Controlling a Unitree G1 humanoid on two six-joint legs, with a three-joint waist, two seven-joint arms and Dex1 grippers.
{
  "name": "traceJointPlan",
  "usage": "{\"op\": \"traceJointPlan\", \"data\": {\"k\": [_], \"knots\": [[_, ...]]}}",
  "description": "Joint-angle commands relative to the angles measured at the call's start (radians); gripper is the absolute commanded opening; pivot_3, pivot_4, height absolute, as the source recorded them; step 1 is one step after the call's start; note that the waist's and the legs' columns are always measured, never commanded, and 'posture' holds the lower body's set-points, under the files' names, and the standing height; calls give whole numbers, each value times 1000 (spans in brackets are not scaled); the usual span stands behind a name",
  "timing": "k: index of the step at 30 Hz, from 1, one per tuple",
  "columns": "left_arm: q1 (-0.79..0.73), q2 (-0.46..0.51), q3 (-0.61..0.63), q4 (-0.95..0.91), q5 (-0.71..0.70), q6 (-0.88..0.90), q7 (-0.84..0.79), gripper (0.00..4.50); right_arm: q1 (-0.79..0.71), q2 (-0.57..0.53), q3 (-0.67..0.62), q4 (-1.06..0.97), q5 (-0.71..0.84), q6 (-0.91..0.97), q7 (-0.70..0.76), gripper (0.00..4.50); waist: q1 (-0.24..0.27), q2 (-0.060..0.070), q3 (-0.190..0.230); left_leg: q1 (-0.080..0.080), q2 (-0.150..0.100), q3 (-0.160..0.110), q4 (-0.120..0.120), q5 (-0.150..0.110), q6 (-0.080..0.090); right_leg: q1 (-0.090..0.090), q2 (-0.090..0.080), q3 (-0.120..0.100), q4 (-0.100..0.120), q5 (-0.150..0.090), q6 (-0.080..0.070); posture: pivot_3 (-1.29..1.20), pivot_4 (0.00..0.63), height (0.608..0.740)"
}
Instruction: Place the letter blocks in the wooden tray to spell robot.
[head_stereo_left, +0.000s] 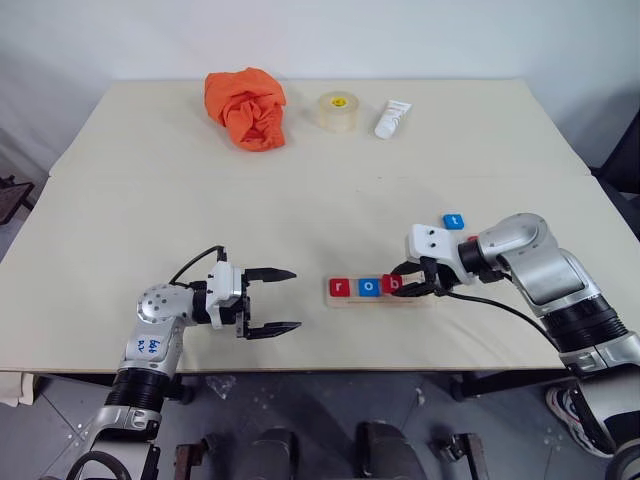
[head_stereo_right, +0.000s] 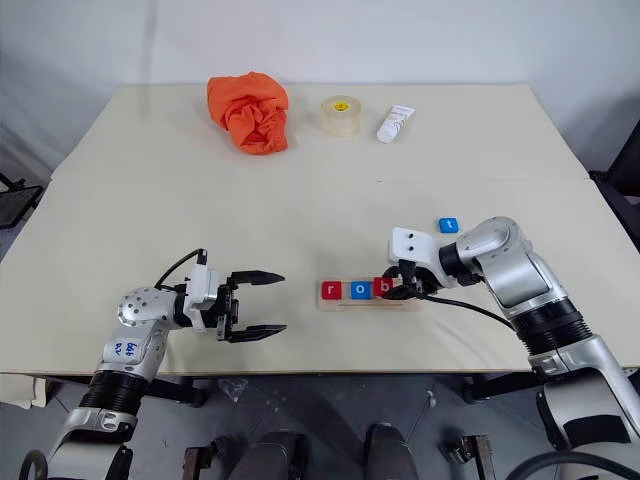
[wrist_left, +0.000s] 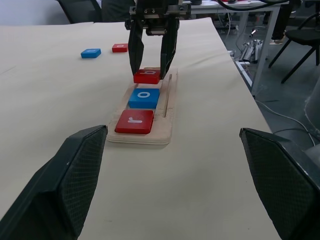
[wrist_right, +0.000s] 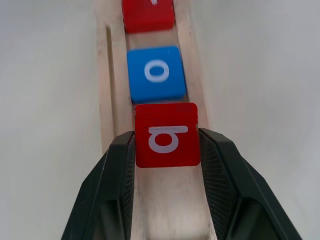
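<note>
The wooden tray (head_stereo_left: 381, 298) lies on the table in front of me, right of centre. A red r block (head_stereo_left: 338, 288) and a blue o block (head_stereo_left: 368, 288) lie in its first two places. My right gripper (head_stereo_left: 400, 285) is shut on a red b block (wrist_right: 167, 134) and holds it over the third place, right after the blue o. A blue t block (head_stereo_left: 454, 221) lies on the table behind the right gripper, and another red block (wrist_left: 120, 47) lies near it. My left gripper (head_stereo_left: 296, 299) hovers open and empty left of the tray, pointing toward it.
An orange cloth (head_stereo_left: 247, 108), a roll of tape (head_stereo_left: 337, 111) and a white tube (head_stereo_left: 392, 118) sit at the far side of the table (head_stereo_left: 150, 220). The table's near edge runs just below both grippers.
</note>
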Motion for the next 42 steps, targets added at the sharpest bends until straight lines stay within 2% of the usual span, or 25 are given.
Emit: {"op": "traceJointPlan", "data": {"k": [1,3,12,17,20,26,31,42], "knots": [[-4,9,13,-27,-9,-16,7,4500,-13,2,-2,-21,-6,-6,13,1457,0,0,0,0,0,0,0,0,0,0,0,0,0,0,0,0,150,740],[-4,9,14,-27,-9,-16,9,4500,-12,2,0,-22,-10,-7,21,1457,0,0,0,0,0,0,0,0,0,0,0,0,0,0,0,0,150,740],[-5,11,16,-17,-9,-23,14,4500,-6,2,-20,-73,2,33,33,4461,-1,0,0,0,0,0,0,0,0,0,0,0,0,0,0,0,150,740],[-1,10,18,-17,-10,-26,18,4500,11,-24,-86,-133,36,95,-1,4461,1,0,0,0,0,0,0,0,0,0,0,0,0,0,0,0,150,740],[2,10,19,-13,-11,-29,20,4500,65,-85,-149,-203,85,139,16,3856,7,0,0,0,0,-1,0,0,0,0,-1,-1,0,0,0,0,150,740],[-1,8,24,-8,-11,-29,32,4500,150,-144,-175,-227,77,154,-31,1772,4,0,0,-1,0,-1,0,0,0,0,-1,-1,-1,0,0,0,150,740],[0,7,21,-14,-10,-26,36,4500,175,-121,-158,-213,71,145,-72,113,-1,0,0,0,1,1,0,0,0,0,0,0,0,0,0,0,150,740],[29,5,16,-58,-13,-17,55,4500,147,-51,-101,-168,60,125,-98,48,1,0,0,0,0,0,0,0,0,0,0,0,0,0,0,0,150,740]]}}
